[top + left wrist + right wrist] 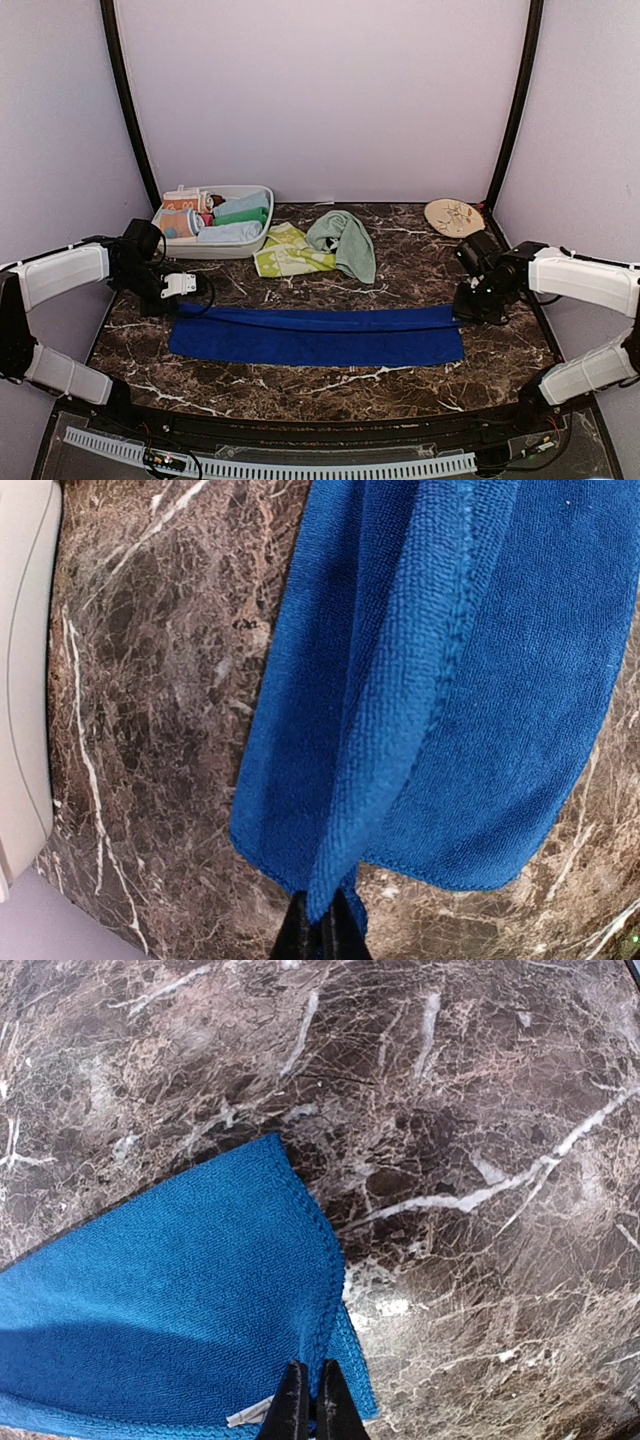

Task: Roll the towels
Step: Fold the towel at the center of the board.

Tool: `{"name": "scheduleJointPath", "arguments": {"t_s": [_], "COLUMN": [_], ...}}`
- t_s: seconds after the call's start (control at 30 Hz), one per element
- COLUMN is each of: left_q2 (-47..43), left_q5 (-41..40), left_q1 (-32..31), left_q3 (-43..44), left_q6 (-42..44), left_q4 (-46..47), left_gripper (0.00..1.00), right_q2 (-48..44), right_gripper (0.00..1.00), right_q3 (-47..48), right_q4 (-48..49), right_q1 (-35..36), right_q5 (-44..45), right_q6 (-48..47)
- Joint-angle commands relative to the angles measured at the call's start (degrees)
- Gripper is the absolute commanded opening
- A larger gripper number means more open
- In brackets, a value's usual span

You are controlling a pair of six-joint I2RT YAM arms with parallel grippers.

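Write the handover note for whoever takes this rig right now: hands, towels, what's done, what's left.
Hands: the left hand is shut on the left end of the blue towel; the right hand is shut on its right end.
Towels: the blue towel lies as a long folded strip across the front of the table, not rolled. The mint green towel is crumpled at the back, overlapping the yellow-green patterned towel. The white bin at back left holds rolled cloths.
Done: blue towel laid out.
Left: roll it, then the other two.
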Motion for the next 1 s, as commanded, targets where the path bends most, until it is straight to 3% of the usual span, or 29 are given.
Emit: {"name": "scheduleJointPath", "arguments": {"t_s": [0.0,0.53,0.57,0.63,0.73,0.97], "left_q2": [-2.02,-3.96,-3.89,-4.11,-5.48,-8.72], "left_q5": [0.06,0.38,0.75,1.43,2.17,4.81], "left_q1": [0.52,0.55,0.51,0.54,0.55,0.56], "left_q3": [-2.42,-6.09,-6.11,-6.21,-6.24,0.52], "left_q6": [-0.65,-1.21,-1.47,-2.0,-1.58,-1.21], "left_q4": [-2.3,-2.33,-2.87,-4.03,-5.63,-12.91], "left_gripper": [0.0,0.0,0.08,0.3,0.43,0.54], "right_q2": [-1.5,-5.29,-5.32,-5.88,-7.7,-10.28], "right_gripper": [0.0,0.0,0.01,0.27,0.41,0.53], "right_q3": [-2.18,-9.74,-10.26,-11.52,-11.74,-2.59], "right_q4": [-1.15,-1.67,-1.63,-1.02,-1.12,-9.97], "right_q1": [1.09,4.15,4.17,4.47,4.6,4.6], "right_q5": [1.12,2.46,2.28,1.29,0.24,2.71], "right_q6": [2.12,7.39,7.51,7.61,7.77,4.55]}}
